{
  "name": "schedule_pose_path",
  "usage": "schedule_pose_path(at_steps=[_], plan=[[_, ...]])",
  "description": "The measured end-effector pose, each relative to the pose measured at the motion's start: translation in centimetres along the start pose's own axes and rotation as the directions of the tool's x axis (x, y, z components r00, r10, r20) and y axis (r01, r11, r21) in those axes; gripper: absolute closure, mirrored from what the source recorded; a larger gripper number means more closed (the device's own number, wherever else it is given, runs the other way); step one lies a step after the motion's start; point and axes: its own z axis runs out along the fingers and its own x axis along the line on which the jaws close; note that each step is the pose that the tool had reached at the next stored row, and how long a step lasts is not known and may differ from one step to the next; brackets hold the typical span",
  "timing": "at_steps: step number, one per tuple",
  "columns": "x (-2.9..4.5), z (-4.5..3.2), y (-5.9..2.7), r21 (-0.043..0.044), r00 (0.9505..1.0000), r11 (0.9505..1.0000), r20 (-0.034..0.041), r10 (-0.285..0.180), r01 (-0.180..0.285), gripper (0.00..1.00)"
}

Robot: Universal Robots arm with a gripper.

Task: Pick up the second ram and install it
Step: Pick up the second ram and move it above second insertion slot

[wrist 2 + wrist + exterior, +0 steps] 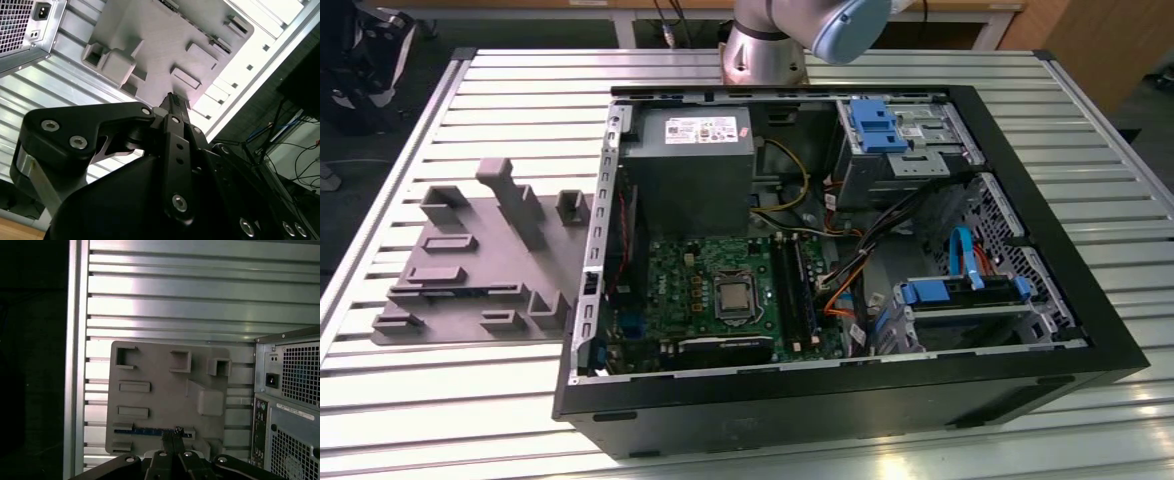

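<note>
- One second ram sits on the single grey fixture plate, near one edge of it. Only its thin blue edge shows.
- Its long axis runs parallel to the slats of the worktop. One end points toward the rear panel of the one open computer case, the other toward the worktop's outer edge.
- One tool hangs above the plate, its two fingers pressed together with nothing between them.
- In the exterior view one arm stands at the far side of the case, which holds two blue drive brackets.
</note>
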Motion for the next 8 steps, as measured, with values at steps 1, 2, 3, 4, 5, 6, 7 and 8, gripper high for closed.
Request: schedule_pose_path(at_steps=[1,2,3,4,5,6,7,8], plan=[[0.01,0.00,-0.01,0.0000,1.0000,1.0000,0.0000,0.000,0.000,0.87],[0.04,0.01,-0.02,-0.0001,1.0000,1.0000,0.0001,-0.001,0.001,0.87],[0.05,0.01,-0.03,0.0000,1.0000,1.0000,0.0001,-0.001,0.001,0.87],[0.06,0.01,-0.03,0.0000,1.0000,1.0000,0.0000,-0.002,0.002,0.87],[0.06,0.01,-0.03,0.0000,1.0000,1.0000,0.0000,-0.002,0.002,0.87],[0.07,0.01,-0.03,0.0000,1.0000,1.0000,0.0000,-0.003,0.003,0.87],[0.08,0.02,-0.03,-0.0001,1.0000,1.0000,0.0001,-0.004,0.004,0.87],[0.08,0.01,-0.03,0.0000,1.0000,1.0000,0.0000,-0.005,0.005,0.87]])
